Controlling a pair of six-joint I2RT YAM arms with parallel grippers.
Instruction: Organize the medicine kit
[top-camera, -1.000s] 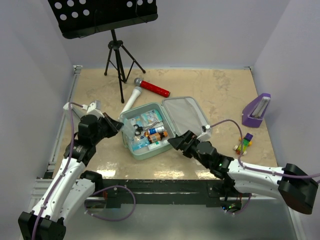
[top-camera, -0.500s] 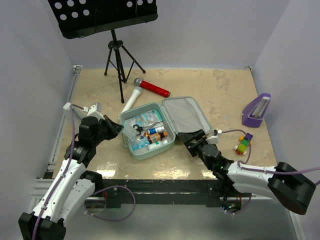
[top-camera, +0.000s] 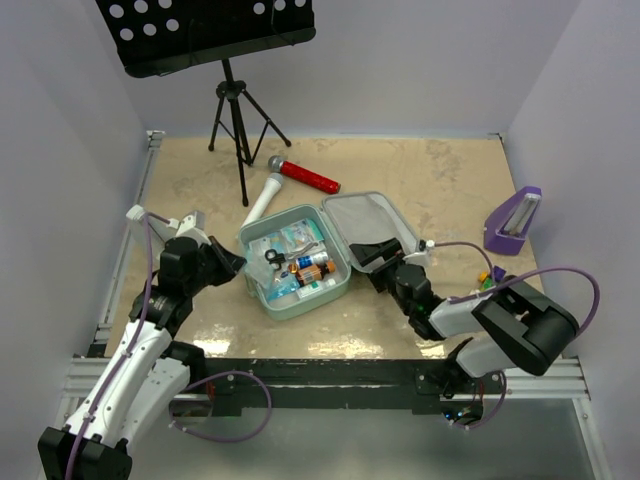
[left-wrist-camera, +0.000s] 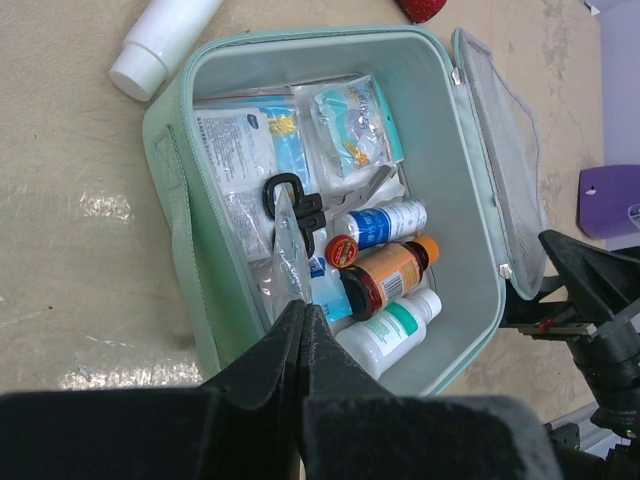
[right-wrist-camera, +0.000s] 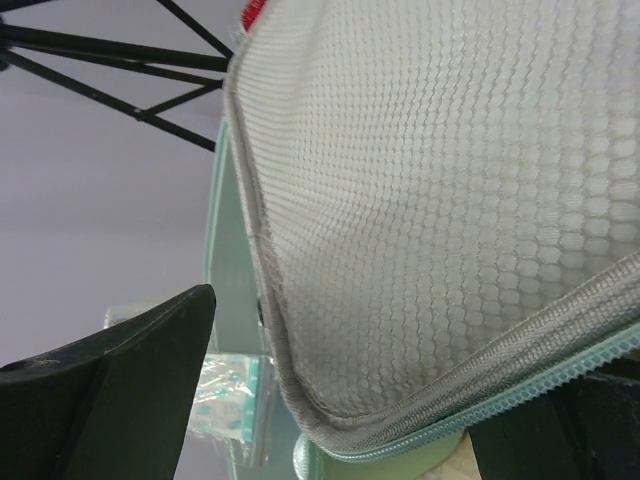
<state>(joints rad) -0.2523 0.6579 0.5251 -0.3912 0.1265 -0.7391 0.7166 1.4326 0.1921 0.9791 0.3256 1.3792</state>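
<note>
A clear sachet (left-wrist-camera: 288, 245) is pinched in the pressed-together left hand (left-wrist-camera: 302, 318), over the near wall of the medicine kit (left-wrist-camera: 170, 170), which lies open mid-worktop (top-camera: 440, 180). The sachet is best lowered flat beside the black-handled scissors (left-wrist-camera: 288, 190), kept off the orange bottle (left-wrist-camera: 390, 280). The mesh-lined lid (right-wrist-camera: 450, 200) is straddled at its near edge by the spread right hand (top-camera: 375, 256); contact cannot be told. Open room is found rightward. Behind, the kit is hemmed by a white cylinder (top-camera: 262, 200) and a tripod (top-camera: 237, 120).
</note>
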